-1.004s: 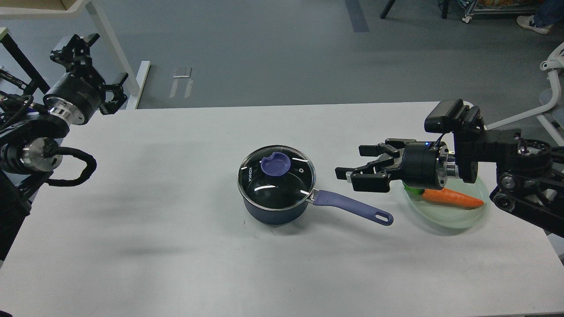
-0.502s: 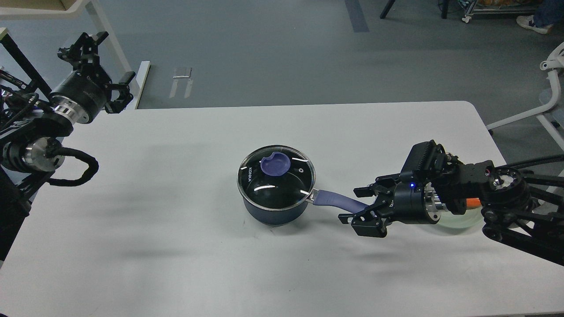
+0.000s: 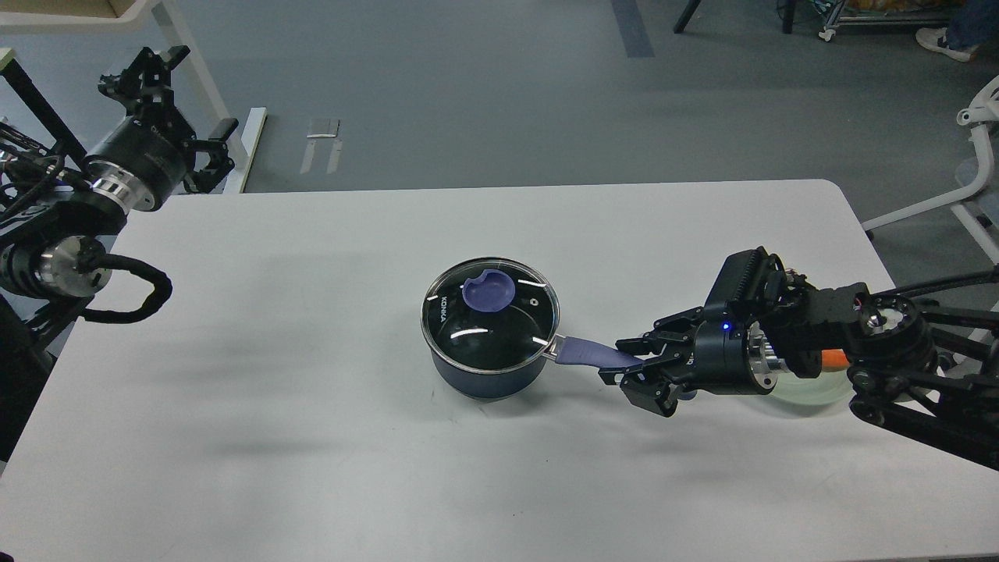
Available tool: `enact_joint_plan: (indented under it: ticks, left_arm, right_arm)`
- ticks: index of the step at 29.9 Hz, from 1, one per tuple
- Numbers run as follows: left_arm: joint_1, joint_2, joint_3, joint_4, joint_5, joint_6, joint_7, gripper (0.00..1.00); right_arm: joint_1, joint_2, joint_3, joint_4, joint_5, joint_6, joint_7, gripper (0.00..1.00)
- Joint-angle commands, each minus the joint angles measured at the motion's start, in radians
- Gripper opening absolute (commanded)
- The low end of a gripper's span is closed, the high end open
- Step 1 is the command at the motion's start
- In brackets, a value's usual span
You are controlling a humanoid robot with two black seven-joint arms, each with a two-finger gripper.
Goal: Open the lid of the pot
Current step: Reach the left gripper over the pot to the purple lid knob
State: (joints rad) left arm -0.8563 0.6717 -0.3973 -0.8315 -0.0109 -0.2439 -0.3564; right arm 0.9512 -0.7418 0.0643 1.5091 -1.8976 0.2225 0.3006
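A dark blue pot (image 3: pixel 488 367) stands in the middle of the white table (image 3: pixel 312 437). Its glass lid (image 3: pixel 490 316) with a purple knob (image 3: pixel 488 292) sits closed on it. The purple pot handle (image 3: pixel 589 353) points right. My right gripper (image 3: pixel 631 364) lies low over the table at the handle's far end, one finger on each side, closed on it. The handle's tip is hidden by the gripper. My left gripper (image 3: pixel 181 100) is raised at the far left beyond the table's corner, open and empty.
A pale green plate (image 3: pixel 812 392) with an orange carrot (image 3: pixel 835 359) sits behind my right wrist, mostly hidden. A white table leg (image 3: pixel 195 86) stands by the left gripper. A white chair frame (image 3: pixel 975 179) is off the table's right edge.
My right gripper dropped to the pot handle and closed around it. My left gripper rose and turned slightly. The pot has not moved.
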Motion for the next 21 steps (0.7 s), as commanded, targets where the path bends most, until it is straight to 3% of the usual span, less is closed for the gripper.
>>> enact_joint_plan:
  ticks: [1, 6, 12, 15, 21]
  left_arm:
    - [-0.029, -0.001, 0.0, -0.004, 0.063, 0.001, -0.001, 0.99]
    - [-0.058, 0.026, 0.0, -0.124, 0.283, 0.012, -0.003, 0.99]
    - [-0.067, 0.042, -0.002, -0.397, 0.808, 0.103, -0.003, 0.99]
    - [-0.061, 0.032, 0.002, -0.49, 1.102, 0.106, -0.003, 0.99]
    - [-0.084, -0.038, 0.11, -0.511, 1.573, 0.133, 0.0, 0.99]
  right_arm:
    - [0.003, -0.004, 0.0, 0.0, 0.002, 0.0, 0.002, 0.3]
    - [0.006, -0.005, 0.0, 0.002, 0.002, 0.0, 0.002, 0.25]
    - [0.004, -0.005, 0.002, 0.0, 0.003, 0.0, 0.002, 0.24]
    - [0.005, -0.004, 0.002, 0.0, 0.005, 0.0, 0.002, 0.24]
    - [0.009, -0.002, 0.002, 0.002, 0.005, 0.0, 0.002, 0.24]
